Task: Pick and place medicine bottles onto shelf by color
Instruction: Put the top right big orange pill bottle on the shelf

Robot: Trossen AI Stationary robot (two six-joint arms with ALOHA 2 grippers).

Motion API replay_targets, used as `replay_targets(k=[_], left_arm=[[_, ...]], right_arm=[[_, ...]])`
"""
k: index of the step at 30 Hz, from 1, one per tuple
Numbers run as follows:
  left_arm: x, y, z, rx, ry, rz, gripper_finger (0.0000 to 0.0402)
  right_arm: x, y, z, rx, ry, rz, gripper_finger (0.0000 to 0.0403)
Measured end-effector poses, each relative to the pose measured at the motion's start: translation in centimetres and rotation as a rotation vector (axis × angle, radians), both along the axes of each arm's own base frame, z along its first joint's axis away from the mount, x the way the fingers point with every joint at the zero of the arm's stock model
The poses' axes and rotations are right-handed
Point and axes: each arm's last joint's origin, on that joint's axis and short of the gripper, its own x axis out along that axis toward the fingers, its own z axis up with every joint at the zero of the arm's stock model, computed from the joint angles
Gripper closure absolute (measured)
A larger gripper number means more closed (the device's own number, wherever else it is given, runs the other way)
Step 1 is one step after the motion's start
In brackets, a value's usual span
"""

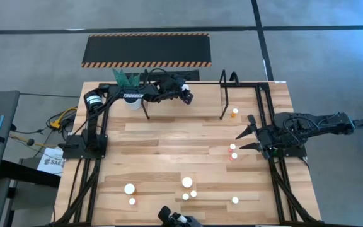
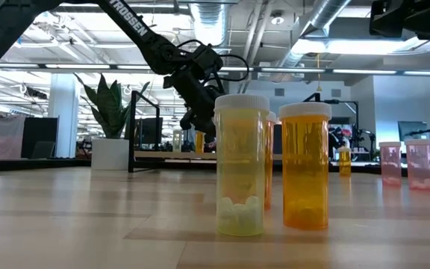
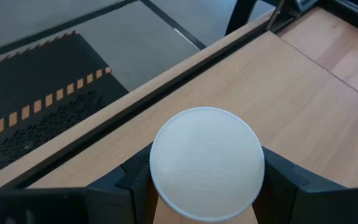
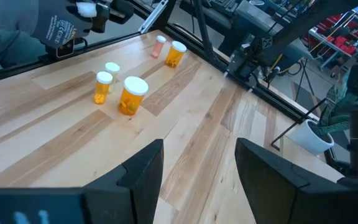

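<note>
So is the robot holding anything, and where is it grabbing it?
Yes. The left gripper holds a medicine bottle by its sides, just under the white cap. The right gripper is open and holds nothing.

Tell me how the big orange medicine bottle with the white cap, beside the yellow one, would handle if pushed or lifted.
The tall translucent orange plastic bottle with a white cap stands upright on a narrow base, so a high push would probably tip it. Its round body would likely roll once down. It looks nearly empty, so probably light; the smooth plastic may slip in a loose grip. The pale yellow bottle beside it could get knocked.

Held bottle (image 3: 207, 163): body hidden under cap, colour can't tell.
</note>
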Motion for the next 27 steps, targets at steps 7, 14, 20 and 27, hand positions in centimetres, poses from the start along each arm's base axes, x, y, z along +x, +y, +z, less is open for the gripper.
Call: replay_targets(k=[7,14,20,27], left_arm=[[-0.06,0.01,-0.04,0.003,0.008,0.014,0.0221],[-0.09,0.05,-0.04,0.011,0.013,0.026,0.0221],[-0.31,0.36,-0.09,0.006,0.018,0.029,0.0221],[-0.31,0.38,-0.09,0.010,0.024,0.012,0.0221]], right_arm=[[0.00,0.00,0.02,0.000,-0.001,0.000,0.0180],[0.01,0.00,0.00,0.000,0.000,0.000,0.0180],[0.00,0.00,0.01,0.000,0.000,0.000,0.0180],[0.00,0.00,0.01,0.000,0.000,0.000,0.0180]])
